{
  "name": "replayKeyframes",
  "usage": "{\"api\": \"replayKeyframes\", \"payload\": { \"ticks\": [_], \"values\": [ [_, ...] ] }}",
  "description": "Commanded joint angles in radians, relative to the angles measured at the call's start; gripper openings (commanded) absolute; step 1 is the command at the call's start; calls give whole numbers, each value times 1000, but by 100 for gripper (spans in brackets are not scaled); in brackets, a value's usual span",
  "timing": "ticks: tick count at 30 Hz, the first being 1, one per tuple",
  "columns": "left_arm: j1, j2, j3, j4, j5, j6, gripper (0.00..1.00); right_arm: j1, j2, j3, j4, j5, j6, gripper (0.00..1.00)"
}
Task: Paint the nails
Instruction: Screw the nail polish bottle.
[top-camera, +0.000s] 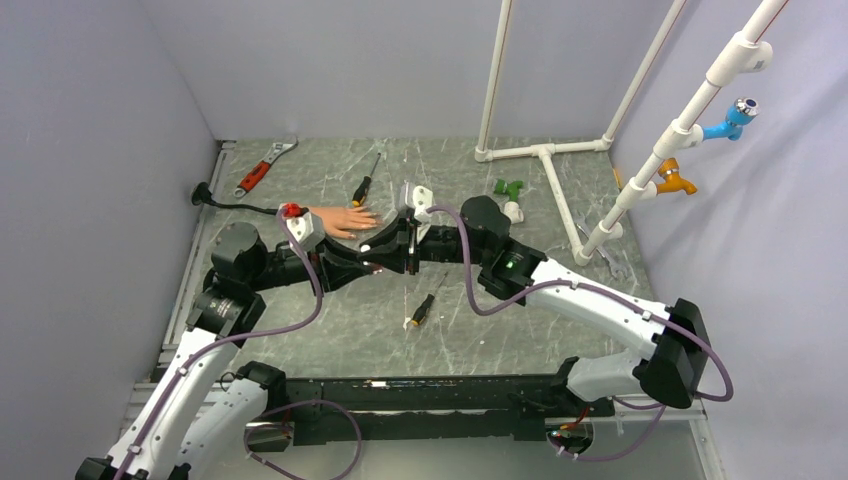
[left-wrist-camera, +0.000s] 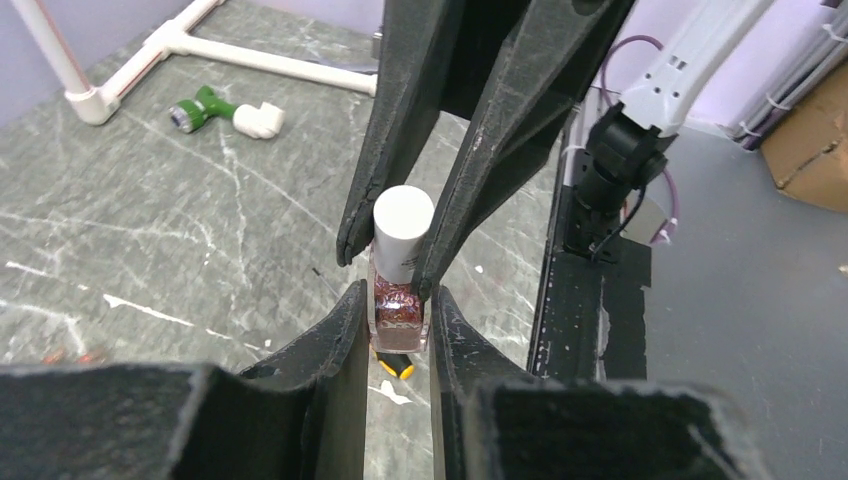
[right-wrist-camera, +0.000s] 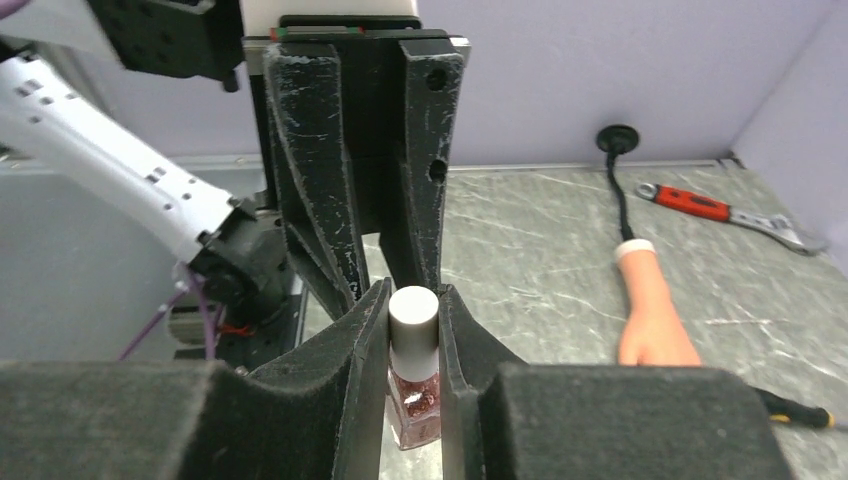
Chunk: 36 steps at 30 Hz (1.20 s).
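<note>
Rubber nails (top-camera: 370, 221) lie behind the polish bottle (left-wrist-camera: 400, 268) — left gripper (left-wrist-camera: 398, 298), right gripper (right-wrist-camera: 413, 300) both pinching it.

Soft, even overhead light, little glare.
Nearest the lens, the left gripper's (left-wrist-camera: 397, 298) finger bases blur; the polish bottle (left-wrist-camera: 399, 318) at its tips is sharp, as is the table (left-wrist-camera: 150, 240) beyond it. Shadows beneath are faint.

Your grey marbled bench (top-camera: 330, 335) carries a mannequin hand (top-camera: 345, 221), a red-handled wrench (top-camera: 262, 170), one screwdriver (top-camera: 365, 183), another screwdriver (top-camera: 423, 311), a green fitting (top-camera: 510, 187) and a white pipe frame (top-camera: 548, 168).
</note>
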Motion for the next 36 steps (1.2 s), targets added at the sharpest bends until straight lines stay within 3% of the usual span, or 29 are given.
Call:
{"api": "replayKeyframes", "payload": {
  "ticks": [1, 14, 25, 33, 36],
  "values": [
    [3, -18, 17, 36, -136, -7, 0, 49, -30, -57, 85, 188, 27, 13],
    [16, -46, 6, 42, -236, -22, 0, 142, -74, -190, 325, 514, 107, 10],
    [17, -55, 10, 22, -288, -12, 0, 259, -54, -161, 304, 713, -23, 11],
    [19, -62, 13, 7, -311, 6, 0, 324, -27, -111, 246, 797, -85, 33],
    [17, -63, 16, 0, -316, 15, 0, 328, -40, -96, 224, 820, -65, 50]
  ]
}}
